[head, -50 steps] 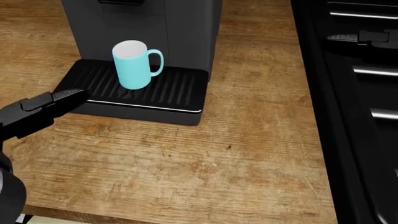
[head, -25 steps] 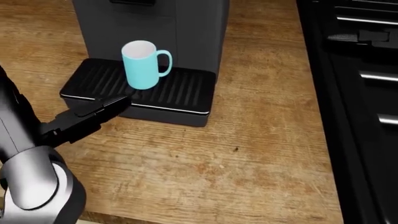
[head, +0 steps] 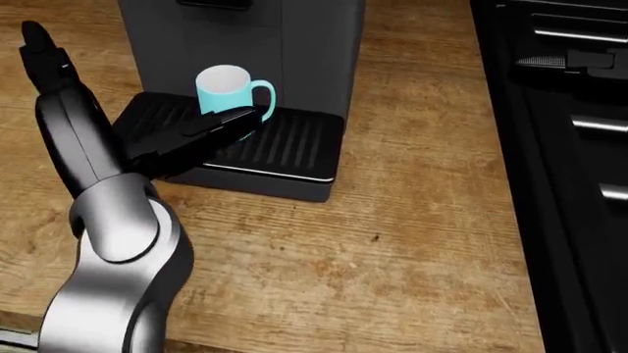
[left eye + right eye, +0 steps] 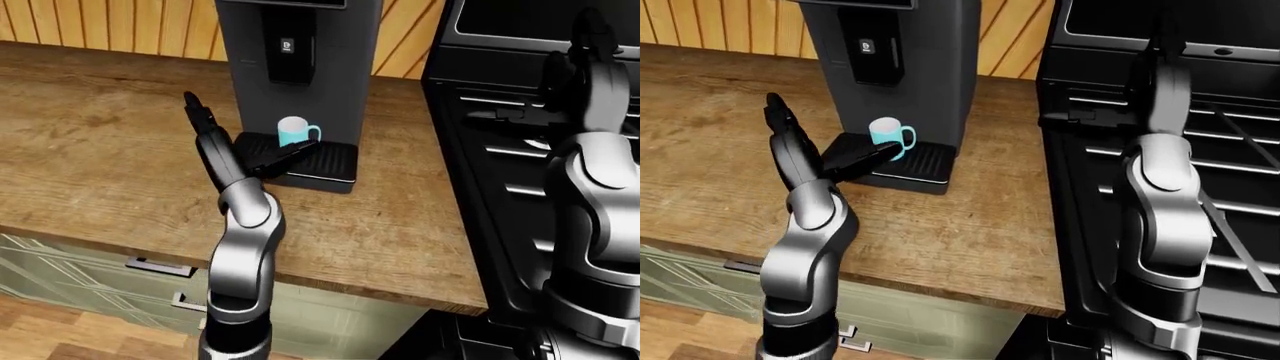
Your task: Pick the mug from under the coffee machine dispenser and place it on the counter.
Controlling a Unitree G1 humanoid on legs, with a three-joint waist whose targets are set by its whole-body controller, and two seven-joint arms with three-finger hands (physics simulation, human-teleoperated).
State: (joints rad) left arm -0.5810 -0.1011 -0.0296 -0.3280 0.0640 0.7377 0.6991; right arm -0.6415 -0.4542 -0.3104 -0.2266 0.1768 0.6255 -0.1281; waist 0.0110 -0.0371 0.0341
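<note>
A light blue mug point(image 3: 227, 90) stands upright on the black drip tray point(image 3: 289, 143) of the dark grey coffee machine point(image 3: 294, 44), under the dispenser point(image 4: 290, 52). My left hand point(image 3: 147, 88) is open. Its long fingers point(image 3: 211, 132) stretch over the tray and hide the mug's lower part, and its thumb point(image 3: 39, 44) points up and away to the left. I cannot tell whether the fingers touch the mug. My right hand point(image 4: 590, 64) is raised at the upper right, far from the mug, fingers pointing left and holding nothing.
The wooden counter point(image 3: 392, 243) runs left and below the machine. A black stove point(image 3: 569, 147) with metal bars borders it on the right. Pale green cabinet drawers point(image 4: 90, 259) sit under the counter edge. A wood-panel wall point(image 4: 120, 26) rises behind.
My left arm has risen and swung right, bringing the fingers from the tray's lower-left corner up to the mug. The view has shifted a little, moving the machine slightly right.
</note>
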